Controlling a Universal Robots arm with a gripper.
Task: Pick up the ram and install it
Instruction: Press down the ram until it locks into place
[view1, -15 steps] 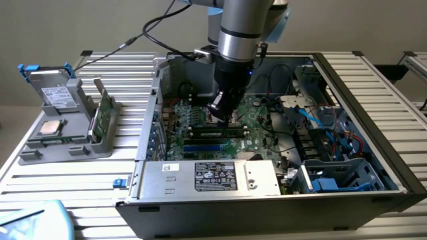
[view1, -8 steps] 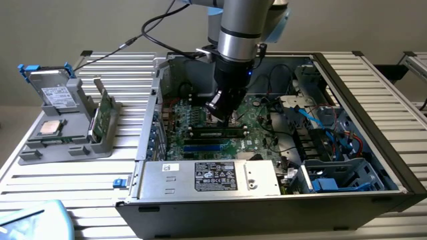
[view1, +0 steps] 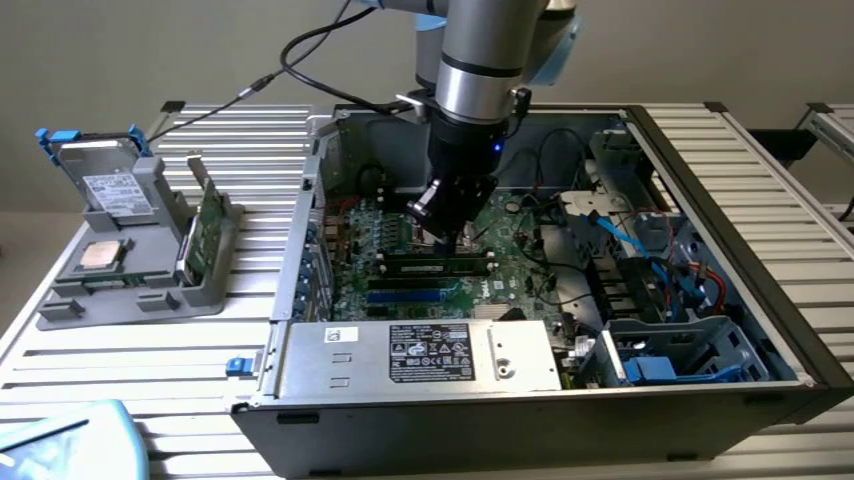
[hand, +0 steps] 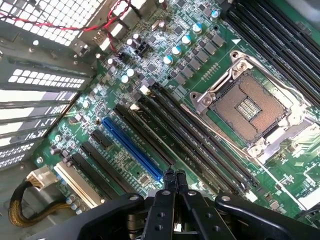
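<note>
One gripper (hand: 172, 181), fingers pressed together and pinching nothing, hung low inside the one open case (view1: 787, 330), just over the black memory slots (hand: 200, 145) beside the one bare socket (hand: 247, 107). One blue slot (hand: 132, 147) ran alongside them. On the counter (view1: 147, 360), at the exterior view's left and well apart from the gripper, one grey holder (view1: 207, 290) carried one green expansion card standing on edge, one processor (view1: 100, 255) and one drive (view1: 114, 185).
</note>
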